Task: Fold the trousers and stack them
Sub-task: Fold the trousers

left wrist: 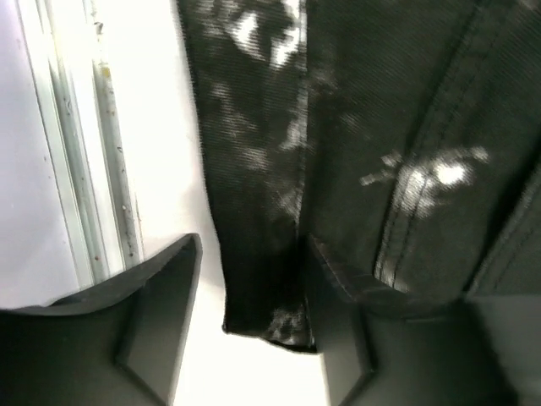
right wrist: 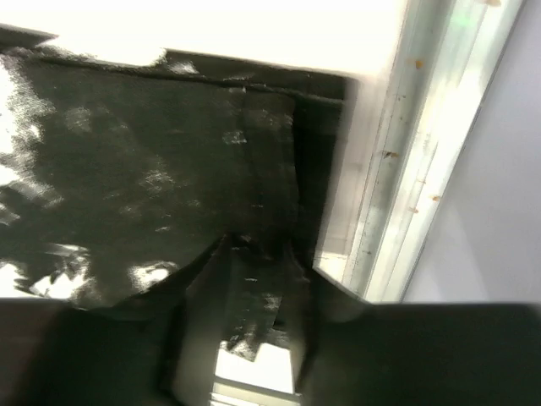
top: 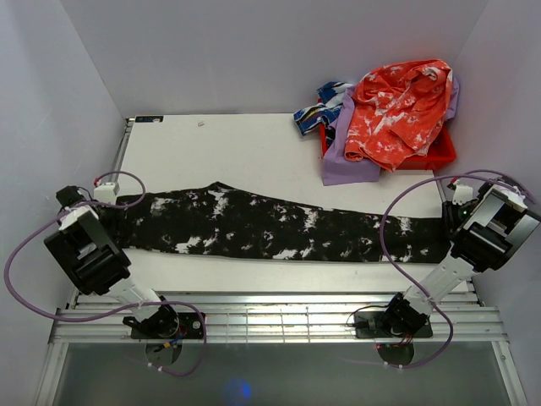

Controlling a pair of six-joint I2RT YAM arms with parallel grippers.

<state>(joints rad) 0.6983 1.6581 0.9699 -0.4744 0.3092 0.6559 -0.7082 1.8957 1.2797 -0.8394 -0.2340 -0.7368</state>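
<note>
Trousers point(top: 279, 230) laid out flat and full length on the bench point(top: 237, 152), black with white blotches, running straight from one claw to the other; one end sits at each claw; legs lie together, one on the other, as a single long band; can't tell which end is the waist.

Left claw point(left wrist: 252, 254): jaws clearly apart; a narrow hemmed end of the cloth lies in the gap, closer to the right finger point(left wrist: 338, 330); bare bench shows between the cloth and the left finger point(left wrist: 156, 313); nothing pinched; the rest of the fabric, with stitched seams, spreads ahead of the claw and to its right; the bench's metal edge strip point(left wrist: 110, 169) runs just outboard of the left finger.

Right claw point(right wrist: 269, 258): jaws part open, narrower than the left one; cloth end lies slack in the gap, bright bench showing below it; no visible pinch, though that view is blurred; trouser fabric spreads ahead and to the left; bench edge just to its right.

Well beyond the right claw, at the far corner: orange-red garment point(top: 397, 110) heaped on a lilac cloth point(top: 342, 161), with a blue-white patterned cloth point(top: 317, 106) beside them; all apart from the trousers.
</note>
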